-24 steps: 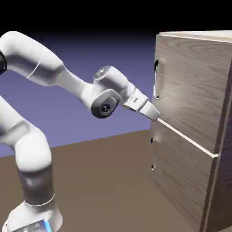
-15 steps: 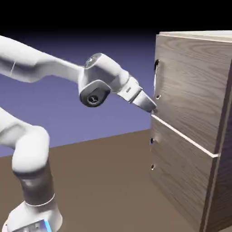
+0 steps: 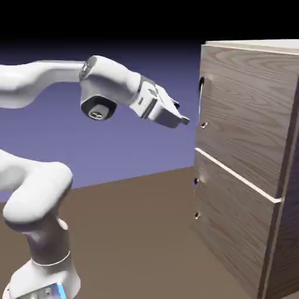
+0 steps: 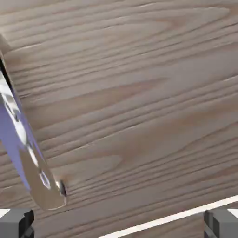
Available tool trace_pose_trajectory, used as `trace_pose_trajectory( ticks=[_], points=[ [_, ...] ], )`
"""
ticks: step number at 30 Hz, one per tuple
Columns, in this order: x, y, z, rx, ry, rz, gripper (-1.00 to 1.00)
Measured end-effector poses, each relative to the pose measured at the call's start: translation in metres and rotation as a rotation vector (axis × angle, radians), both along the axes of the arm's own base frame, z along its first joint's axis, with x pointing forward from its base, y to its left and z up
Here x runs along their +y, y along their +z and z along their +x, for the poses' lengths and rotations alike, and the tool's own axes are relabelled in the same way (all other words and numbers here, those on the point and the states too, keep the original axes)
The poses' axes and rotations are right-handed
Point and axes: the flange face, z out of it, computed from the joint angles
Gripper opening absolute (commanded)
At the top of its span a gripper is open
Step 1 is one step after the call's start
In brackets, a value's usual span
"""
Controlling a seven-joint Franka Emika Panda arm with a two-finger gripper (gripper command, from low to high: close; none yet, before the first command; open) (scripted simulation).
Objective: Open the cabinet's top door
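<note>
top door (image 3: 248, 111) sitting flush with cabinet (image 3: 274, 233), not opened. gripper (image 3: 182, 118) hovering near handle (image 3: 201, 102), fingers spread wide, holding nothing. grasping and pulling remaining.

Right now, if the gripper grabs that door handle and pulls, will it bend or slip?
The handle looks like shiny curved metal, so it is probably stiff and perhaps slippery. It is fixed to the top door at its ends, so a pull should swing the door rather than bend the handle. The gripper hangs short of it, fingertips wide apart.
</note>
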Motion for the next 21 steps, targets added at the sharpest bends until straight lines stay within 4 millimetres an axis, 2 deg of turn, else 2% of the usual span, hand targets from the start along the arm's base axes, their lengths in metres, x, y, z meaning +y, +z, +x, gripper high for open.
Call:
trace_pose_trajectory(
  ticks=[10, 21],
  points=[
    [0.03, 0.0, -0.006, -0.162, 0.007, -0.031, 0.0],
    [0.053, -0.024, 0.021, -0.33, 0.046, -0.148, 0.0]
  ],
)
